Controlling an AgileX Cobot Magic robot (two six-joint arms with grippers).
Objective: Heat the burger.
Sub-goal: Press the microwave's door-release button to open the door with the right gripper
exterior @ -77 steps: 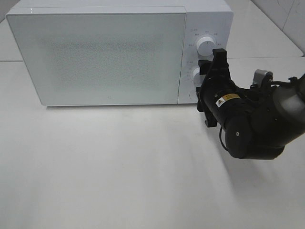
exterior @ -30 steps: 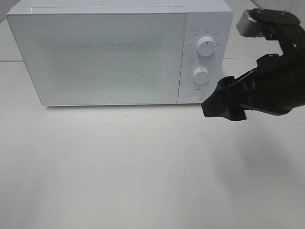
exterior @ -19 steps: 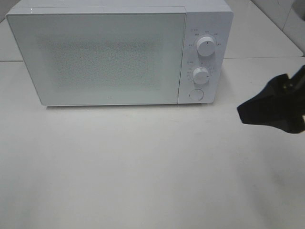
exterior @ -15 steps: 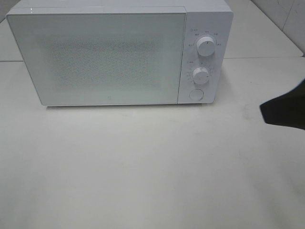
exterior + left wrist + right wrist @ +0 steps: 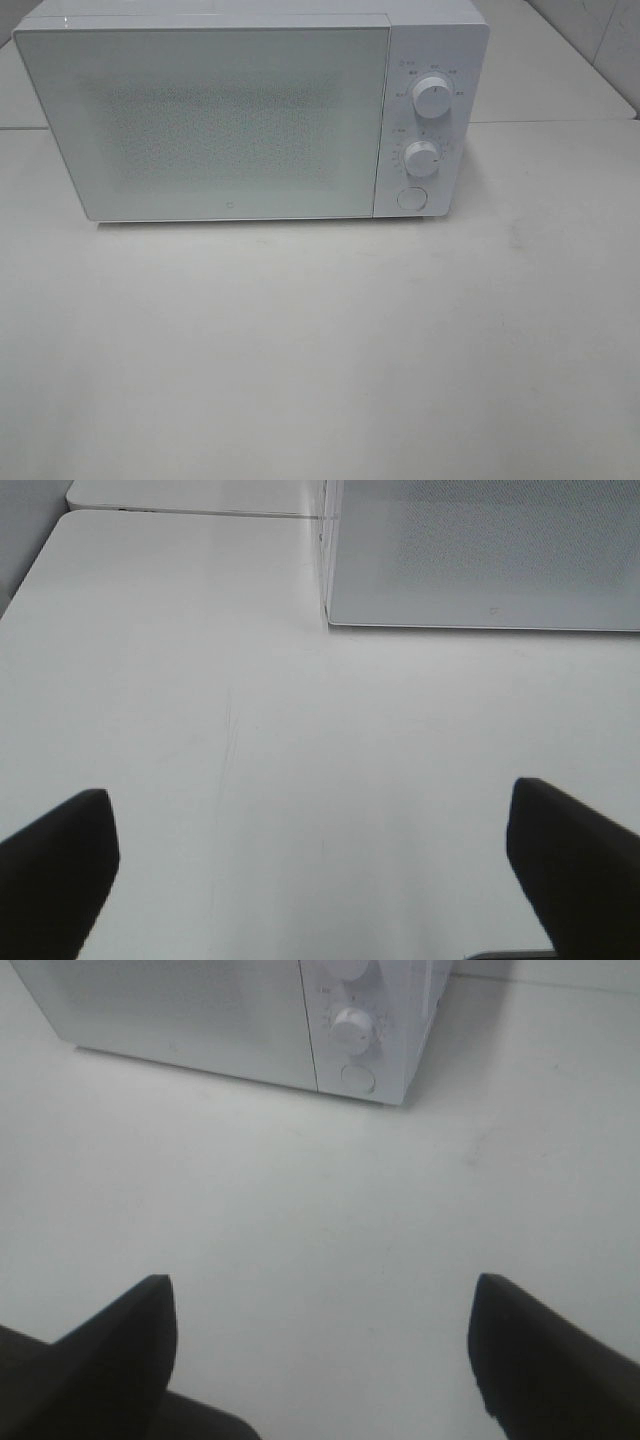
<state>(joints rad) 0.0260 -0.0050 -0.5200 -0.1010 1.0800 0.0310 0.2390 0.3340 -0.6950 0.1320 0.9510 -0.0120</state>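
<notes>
The burger is out of view in every frame. A white microwave stands at the back of the table with its door shut; two dials and a round button sit on its right panel. Neither arm shows in the high view. The left wrist view shows my left gripper open, its dark fingers far apart over bare table, with the microwave's corner beyond. My right gripper is open too, nothing between its fingers, and the microwave's control panel lies ahead of it.
The white table stretches wide in front of the microwave. A seam between table sections runs behind to the right. A tiled wall rises at the back right.
My right arm, which was at the microwave's dials, has pulled back to the right and left the high view. The microwave stays shut.
</notes>
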